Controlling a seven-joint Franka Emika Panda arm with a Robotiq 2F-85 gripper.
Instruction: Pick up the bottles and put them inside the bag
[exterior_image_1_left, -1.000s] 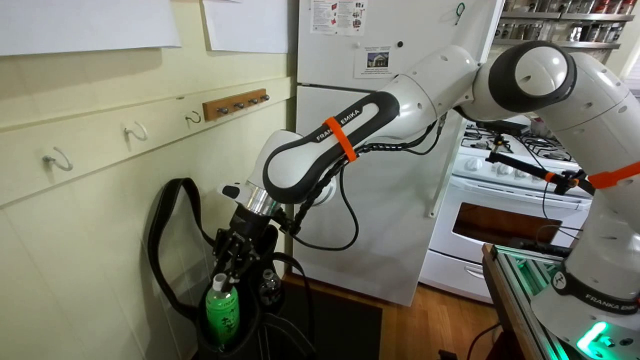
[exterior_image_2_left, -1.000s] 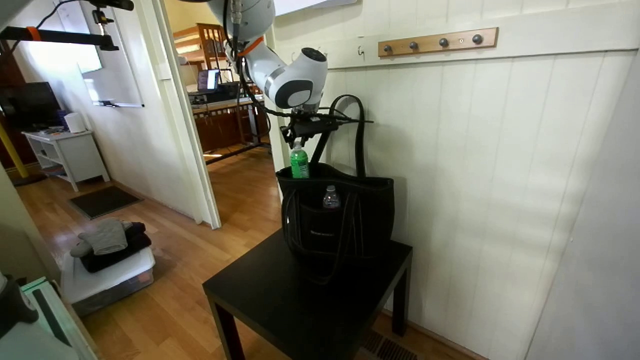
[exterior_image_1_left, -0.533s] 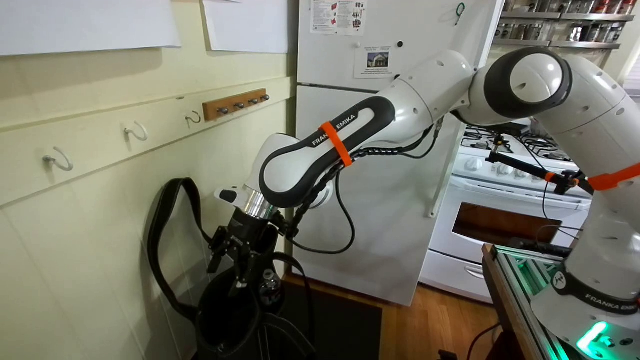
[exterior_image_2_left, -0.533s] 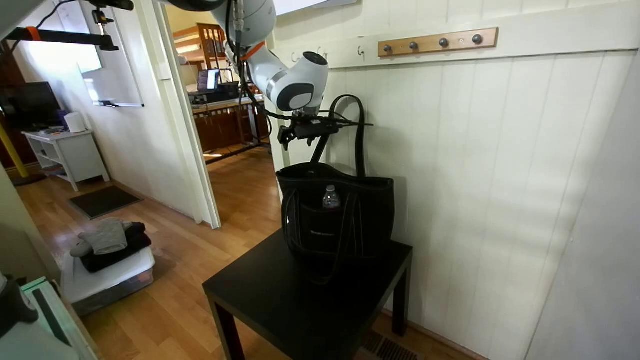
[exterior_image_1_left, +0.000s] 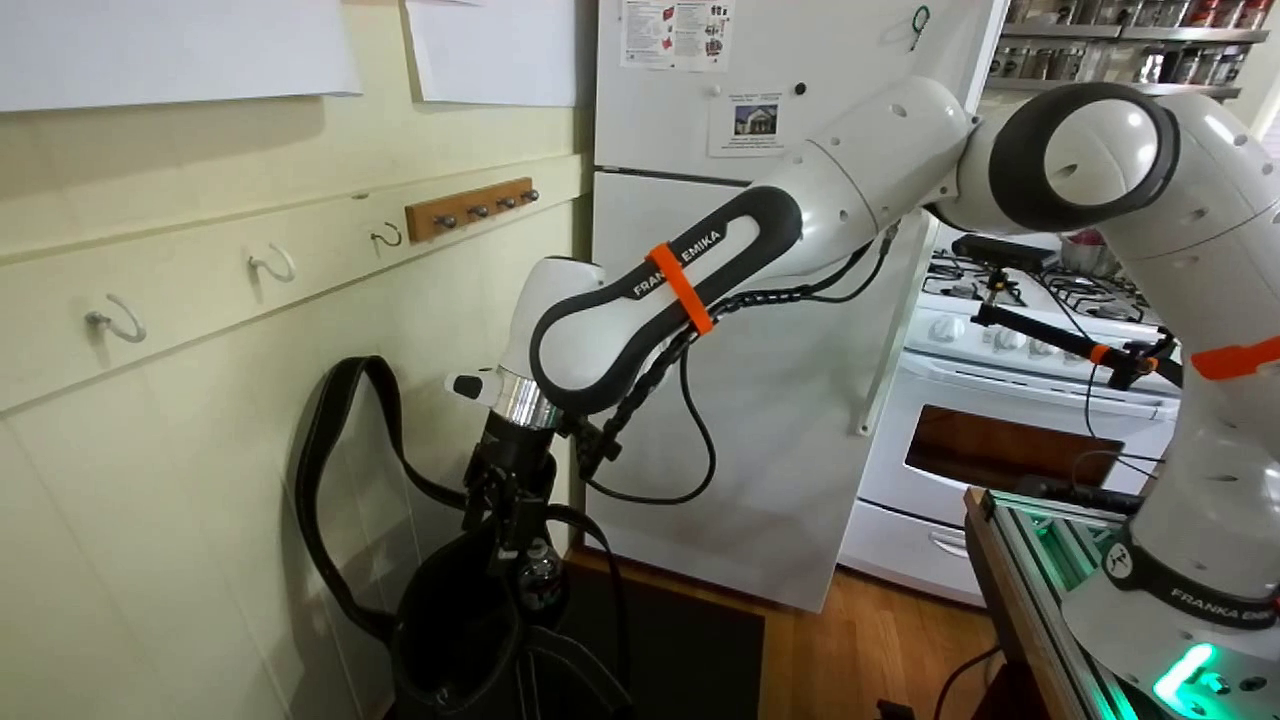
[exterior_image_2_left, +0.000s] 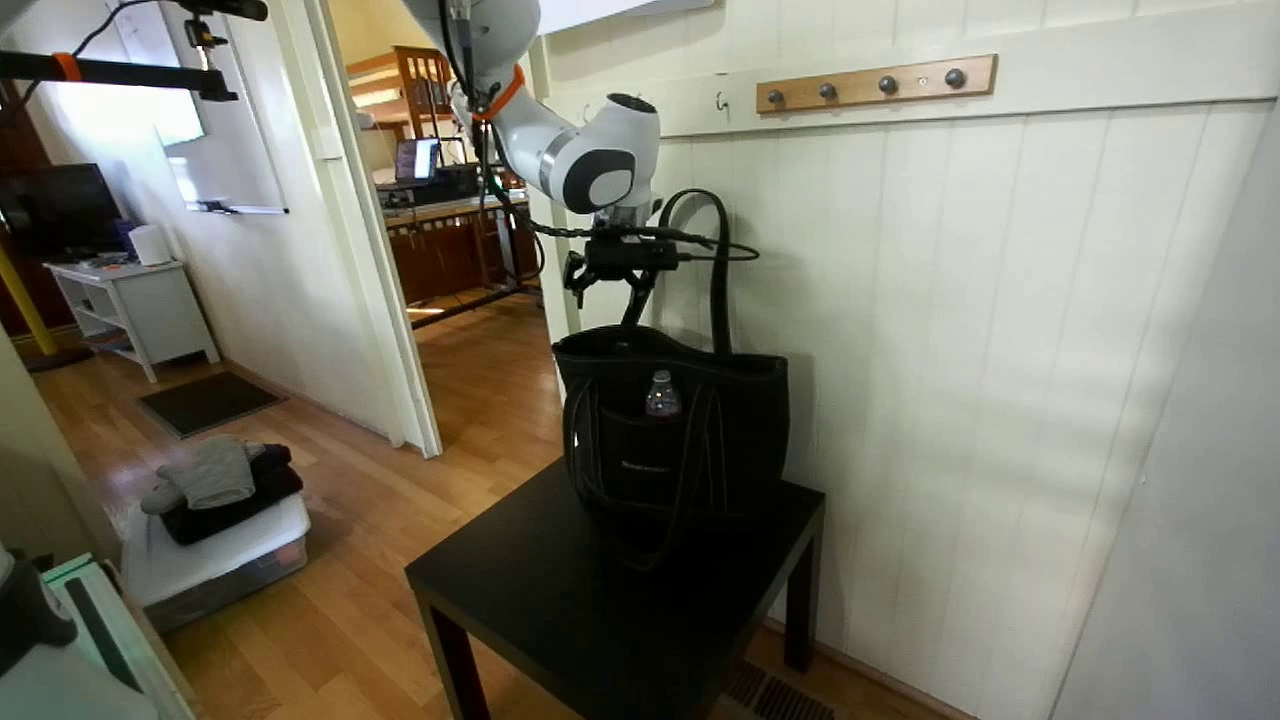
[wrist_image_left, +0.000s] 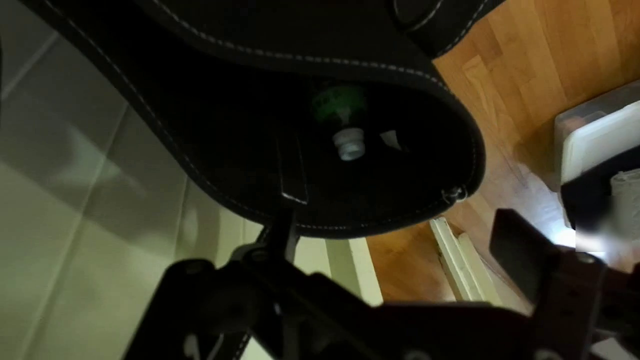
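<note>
The black bag (exterior_image_2_left: 740, 430) stands upright with its mouth open and a tall strap loop (exterior_image_1_left: 318, 500) against the wall. Deep in its dark interior, the wrist view shows a green bottle (wrist_image_left: 341, 104) with its white cap (wrist_image_left: 349, 144) toward the camera; neither exterior view reveals it. A clear bottle (exterior_image_2_left: 662, 396) pokes out of the bag's outer pocket. Above the mouth hangs my gripper (exterior_image_2_left: 606, 300), fingers wide apart and nothing between them. In the wrist view the gripper (wrist_image_left: 396, 220) spans the near rim of the bag; whether a finger touches it I cannot tell.
Beneath the bag is a low black table (exterior_image_2_left: 520, 590). A panelled wall (exterior_image_2_left: 1000, 300) with a wooden peg rail (exterior_image_2_left: 875, 84) runs behind it, and a white fridge (exterior_image_1_left: 730, 420) stands close by. A lidded box (exterior_image_2_left: 215, 570) with clothes sits on the floor.
A second ago the green bottle was at my fingers in the bag's mouth. It has dropped out of the exterior views into the bag, my jaws have opened, and the gripper has turned.
</note>
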